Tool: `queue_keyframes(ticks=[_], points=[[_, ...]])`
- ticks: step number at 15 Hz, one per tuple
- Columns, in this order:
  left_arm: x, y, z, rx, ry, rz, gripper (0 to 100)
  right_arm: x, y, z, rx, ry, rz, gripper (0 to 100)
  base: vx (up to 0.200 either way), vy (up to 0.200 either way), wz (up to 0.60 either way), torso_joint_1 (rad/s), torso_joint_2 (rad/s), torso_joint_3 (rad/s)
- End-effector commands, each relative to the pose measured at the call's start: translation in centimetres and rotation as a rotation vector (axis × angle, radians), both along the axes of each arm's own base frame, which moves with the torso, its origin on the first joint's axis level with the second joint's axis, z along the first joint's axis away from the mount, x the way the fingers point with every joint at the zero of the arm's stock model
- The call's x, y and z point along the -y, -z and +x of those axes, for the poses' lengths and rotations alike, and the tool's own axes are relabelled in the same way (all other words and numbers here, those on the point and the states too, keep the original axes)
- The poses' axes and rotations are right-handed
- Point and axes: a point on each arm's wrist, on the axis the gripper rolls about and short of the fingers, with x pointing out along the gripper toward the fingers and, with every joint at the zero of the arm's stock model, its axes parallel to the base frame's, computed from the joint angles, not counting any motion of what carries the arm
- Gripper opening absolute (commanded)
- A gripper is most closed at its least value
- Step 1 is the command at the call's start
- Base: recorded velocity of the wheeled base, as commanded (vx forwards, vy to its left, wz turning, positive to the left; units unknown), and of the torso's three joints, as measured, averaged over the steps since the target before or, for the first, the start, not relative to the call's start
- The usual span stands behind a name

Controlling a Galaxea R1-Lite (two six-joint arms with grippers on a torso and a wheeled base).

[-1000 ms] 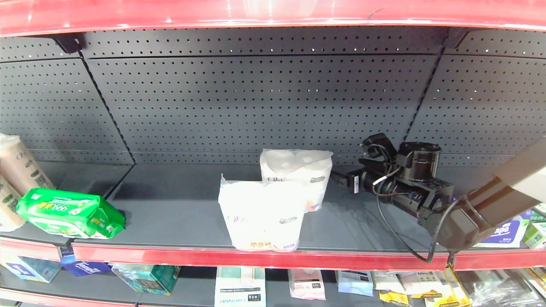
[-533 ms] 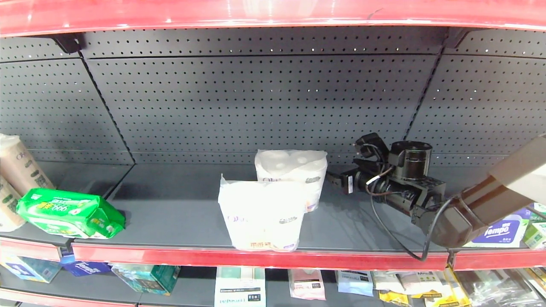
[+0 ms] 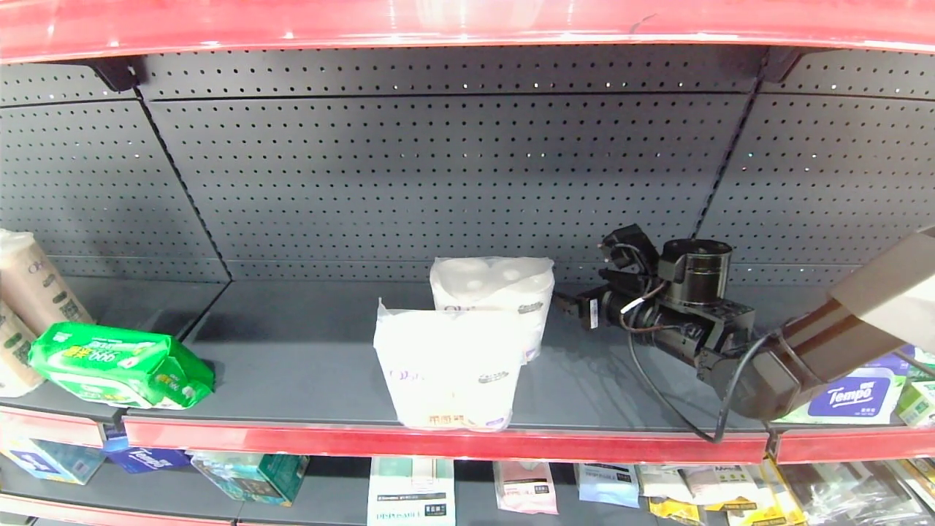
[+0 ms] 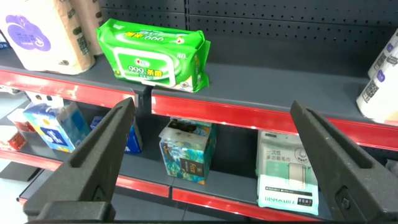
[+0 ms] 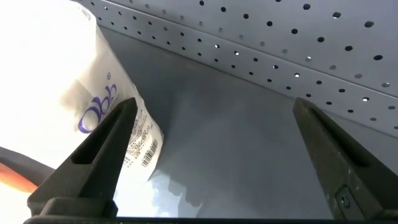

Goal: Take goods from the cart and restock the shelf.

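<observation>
Grey shelf (image 3: 307,365) carrying two upright packs of toilet rolls: the front pack (image 3: 447,369) at the red edge, broad face outward; the rear pack (image 3: 493,296) just behind, roll ends up. Right gripper (image 3: 573,305), level, just beside the rear pack's right side, jaws wide and empty. Left gripper (image 4: 211,109), jaws wide and empty, faces a green wipes pack (image 4: 155,53) lying flat, long axis along the shelf.

Green wipes pack (image 3: 120,365) lies flat at left, just beside beige roll packs (image 3: 29,288) standing at far left; blue-and-white tissue pack (image 3: 851,400) at far right; lower down: blue tissue packs (image 3: 44,459) at left, teal patterned box (image 3: 252,475) near them, white pouch (image 3: 410,491) mid, pink-white sachet (image 3: 524,486) just beside it.
</observation>
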Motion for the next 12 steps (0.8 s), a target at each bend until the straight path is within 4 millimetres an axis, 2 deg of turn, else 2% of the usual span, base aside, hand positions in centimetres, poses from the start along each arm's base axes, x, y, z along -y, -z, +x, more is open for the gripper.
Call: queue_keyframes(ticks=[1, 2, 5, 8, 9, 12], points=[[0.0, 0.0, 0.0, 0.001, -0.001, 0.0, 100, 0.0, 0.2, -0.1, -0.007, -0.001, -0.003, 100, 0.0, 0.0, 0.0, 0.0, 0.0, 0.0], [0.0, 0.0, 0.0, -0.001, -0.001, 0.0, 100, 0.1, 0.2, -0.2, -0.01, 0.001, -0.003, 100, 0.0, 0.0, 0.0, 0.0, 0.0, 0.0], [0.0, 0.0, 0.0, -0.001, -0.001, 0.0, 100, 2.5, -2.1, -2.7, 0.007, 0.085, -0.005, 100, 0.0, 0.0, 0.0, 0.0, 0.0, 0.0], [0.0, 0.0, 0.0, -0.001, -0.001, 0.0, 100, 5.6, -5.7, -5.9, 0.082, 0.181, 0.018, 100, 0.0, 0.0, 0.0, 0.0, 0.0, 0.0], [0.0, 0.0, 0.0, -0.001, -0.001, 0.0, 100, 6.6, -6.6, -7.5, 0.094, 0.2, 0.021, 100, 0.0, 0.0, 0.0, 0.0, 0.0, 0.0], [0.0, 0.0, 0.0, -0.001, -0.001, 0.0, 100, 11.6, -7.9, -16.7, 0.106, 0.309, 0.023, 100, 0.0, 0.0, 0.0, 0.0, 0.0, 0.0]])
